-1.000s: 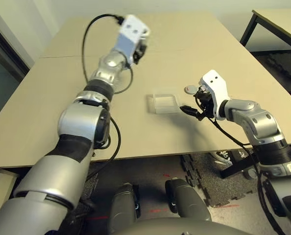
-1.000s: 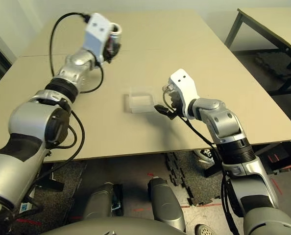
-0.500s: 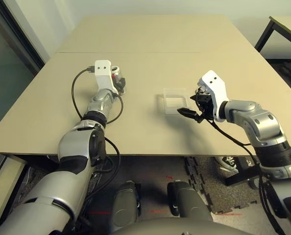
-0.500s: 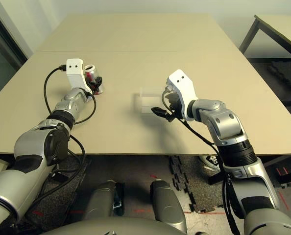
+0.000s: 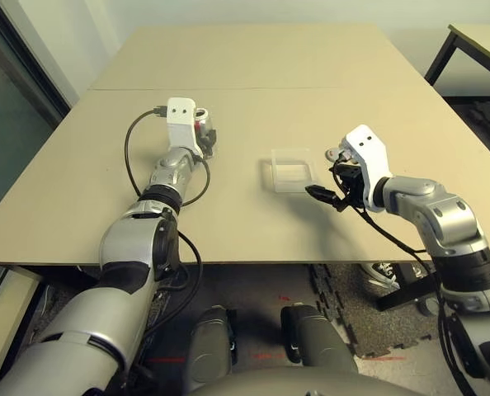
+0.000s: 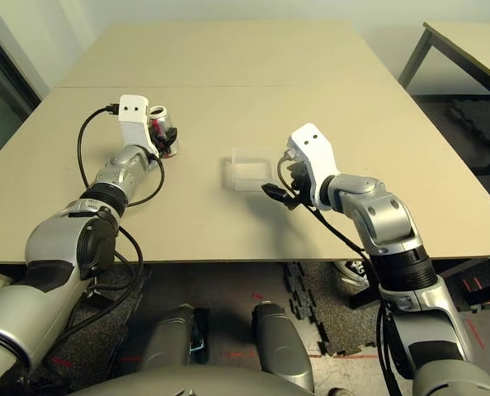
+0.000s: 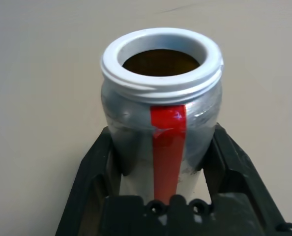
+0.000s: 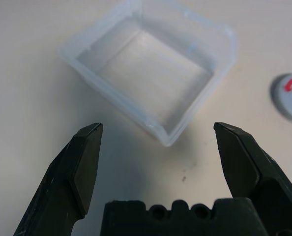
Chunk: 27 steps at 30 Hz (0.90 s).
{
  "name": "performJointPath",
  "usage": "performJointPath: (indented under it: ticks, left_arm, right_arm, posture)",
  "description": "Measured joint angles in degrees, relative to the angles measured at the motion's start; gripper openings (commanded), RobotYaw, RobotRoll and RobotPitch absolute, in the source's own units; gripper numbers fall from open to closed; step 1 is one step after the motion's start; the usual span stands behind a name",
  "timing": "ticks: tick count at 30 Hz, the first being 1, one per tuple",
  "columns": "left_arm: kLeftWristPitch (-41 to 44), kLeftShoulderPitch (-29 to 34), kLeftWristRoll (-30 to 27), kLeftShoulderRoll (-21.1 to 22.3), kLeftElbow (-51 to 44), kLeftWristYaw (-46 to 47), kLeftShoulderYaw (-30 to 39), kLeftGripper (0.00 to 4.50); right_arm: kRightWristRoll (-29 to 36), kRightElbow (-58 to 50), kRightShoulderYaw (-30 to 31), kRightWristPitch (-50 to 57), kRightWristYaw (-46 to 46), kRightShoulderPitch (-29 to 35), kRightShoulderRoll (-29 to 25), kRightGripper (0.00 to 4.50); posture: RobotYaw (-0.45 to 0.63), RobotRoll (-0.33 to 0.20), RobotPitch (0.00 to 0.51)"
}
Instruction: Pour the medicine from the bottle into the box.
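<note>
On table, head views:
left gripper (image 5: 202,139): clamped shut on the bottle (image 5: 204,134), well left of the box (image 5: 290,169). A second ago this arm was raised high over the far table with the bottle tilted; half a second ago it was already low, and now the bottle sits upright at table height.
right gripper (image 5: 321,195): spread wide, holding nothing, hovering just beside the box's near-right corner. Barely shifted over the last second.
box: clear, on the table (image 5: 253,66) between the two arms, nearer the right one. Same spot as before; the view itself shifted between the earlier frames.
cap (image 5: 334,153): grey disc lying flat on the table just right of the box, partly behind the right wrist.

Left wrist view:
bottle (image 7: 161,105): neck open, cap off, red strip down the front, black fingers (image 7: 94,169) pressed on both sides. Inside looks dark; can't tell if any medicine remains.

Right wrist view:
box (image 8: 148,69): just ahead of the open fingers (image 8: 82,162), apart from them. Looks empty, but small contents would be hard to see.
cap (image 8: 289,96): beside the box, red mark on top.

Read on task:
status: bottle lowered and upright, away from the box, so the pour looks finished or aborted. No pills visible in the box, so I'd lean toward not confirmed.
next: probably release the bottle, or bring it back over the box.
</note>
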Motion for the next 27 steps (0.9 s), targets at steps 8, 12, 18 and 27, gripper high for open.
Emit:
performJointPath:
  ticks: [8,12,18,27]
  left_arm:
    - [-24.61,-21.72,40.86,-0.39,-2.87,8.33,-42.18,2.48]
    - [-25.48,-20.86,54.27,-3.36,-0.26,14.40,-56.57,2.48]
    - [-23.76,-20.88,61.36,-6.70,1.69,19.94,-63.58,2.48]
    - [-23.75,-21.56,58.34,-7.96,1.90,18.95,-59.99,2.48]
  right_arm:
    - [-0.12,0.04,0.39,-0.84,-0.37,0.34,2.35,4.50]
    - [-0.27,0.32,0.69,-1.29,-1.39,0.40,4.00,4.50]
    - [-0.76,1.50,0.47,-2.35,-3.04,0.35,5.62,4.50]
    - [-0.75,1.50,-0.02,-2.67,-3.66,0.29,5.80,4.50]
  posture:
    - [-0.24,0.000,0.077]
    - [-0.29,0.000,0.079]
    - [-0.32,0.000,0.082]
    - [-0.31,0.000,0.083]
